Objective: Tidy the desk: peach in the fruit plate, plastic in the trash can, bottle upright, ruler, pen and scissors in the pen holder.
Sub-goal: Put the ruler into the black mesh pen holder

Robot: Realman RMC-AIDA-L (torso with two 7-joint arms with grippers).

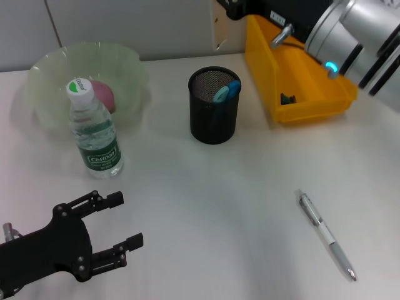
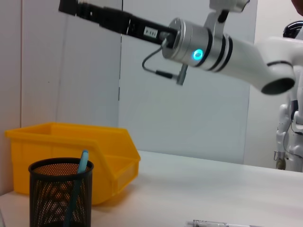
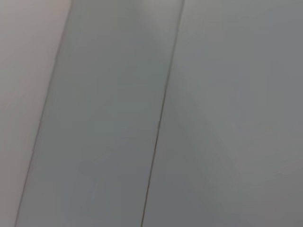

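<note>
A pink peach (image 1: 104, 94) lies in the green translucent fruit plate (image 1: 131, 65) at the back left. A water bottle (image 1: 94, 132) stands upright in front of the plate. The black mesh pen holder (image 1: 214, 106) holds a blue-handled item (image 1: 226, 91); both also show in the left wrist view, the holder (image 2: 60, 194) and the blue item (image 2: 80, 176). A silver pen (image 1: 325, 234) lies on the table at the front right. My left gripper (image 1: 128, 220) is open and empty, low at the front left, below the bottle. My right gripper (image 1: 236, 6) is raised at the back, above the yellow bin.
The yellow bin (image 1: 325, 103) stands at the back right with a small dark item (image 1: 287, 98) inside; it also shows in the left wrist view (image 2: 109, 146). My right arm (image 1: 350, 31) reaches over it. The right wrist view shows only a wall.
</note>
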